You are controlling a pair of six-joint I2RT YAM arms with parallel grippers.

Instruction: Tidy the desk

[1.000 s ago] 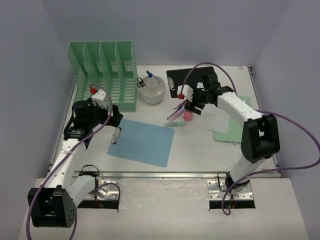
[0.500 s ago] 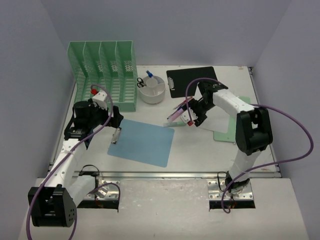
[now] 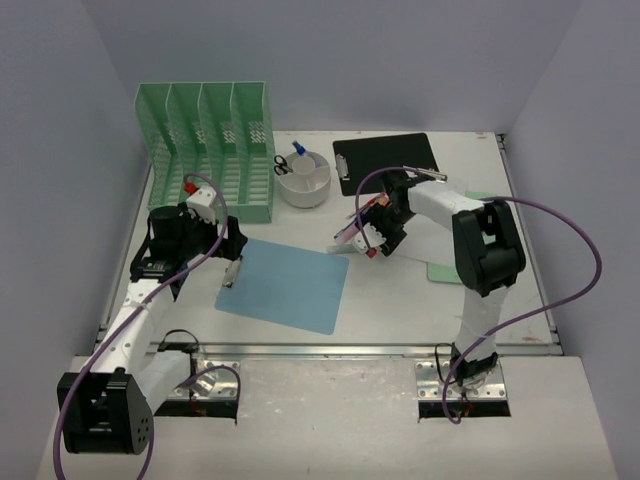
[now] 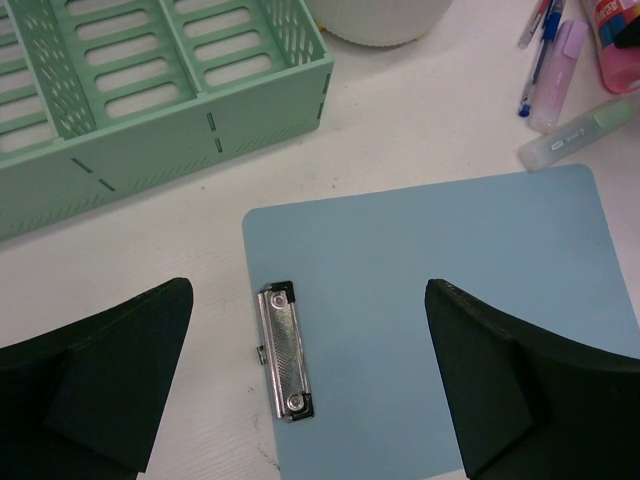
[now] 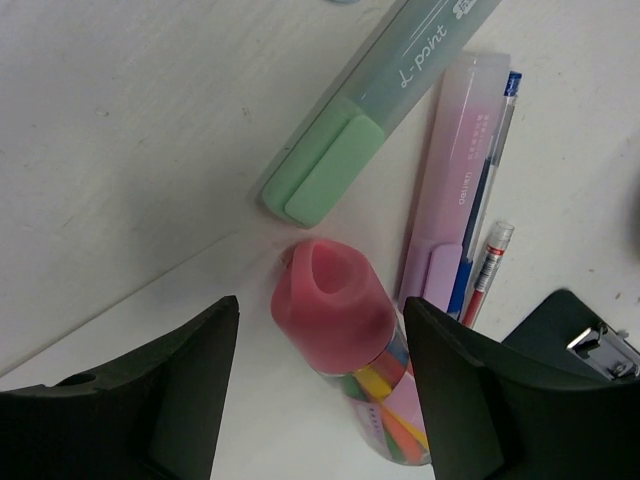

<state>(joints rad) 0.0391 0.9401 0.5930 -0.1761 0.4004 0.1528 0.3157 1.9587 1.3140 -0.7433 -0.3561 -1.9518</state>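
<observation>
Hovering right hand, desk beneath (near)

Bright, even light falls from above, leaving only soft, faint shadows on the white desk. The overhead view is sharp; the close wrist views look slightly softer.

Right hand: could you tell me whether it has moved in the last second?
Yes: the right hand has moved nearward, off the black clipboard, toward the pens.
</observation>
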